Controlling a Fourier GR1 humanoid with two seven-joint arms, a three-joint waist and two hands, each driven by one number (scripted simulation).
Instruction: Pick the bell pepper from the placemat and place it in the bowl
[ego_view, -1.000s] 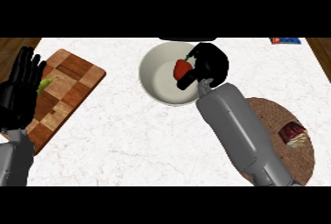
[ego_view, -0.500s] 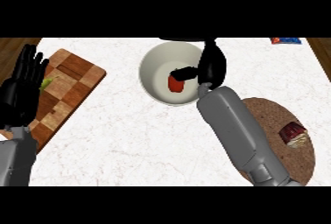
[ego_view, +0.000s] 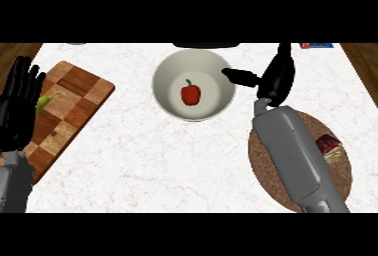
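One bell pepper (ego_view: 191, 93) lies in the middle of the bowl (ego_view: 168, 75), stem up, and touches nothing but the bowl's floor. My right hand (ego_view: 275, 76) hangs just beside the bowl's right rim, released, fingers straight, thumb pointing toward the rim. Its forearm crosses the placemat (ego_view: 263, 155), where I see a small dark red item (ego_view: 328, 144) near the right edge. My left hand (ego_view: 18, 105) rests open, fingers up, at the left edge over the cutting board (ego_view: 74, 100), partly hiding a green thing (ego_view: 46, 100). I see bare counter (ego_view: 155, 160) between board and placemat.
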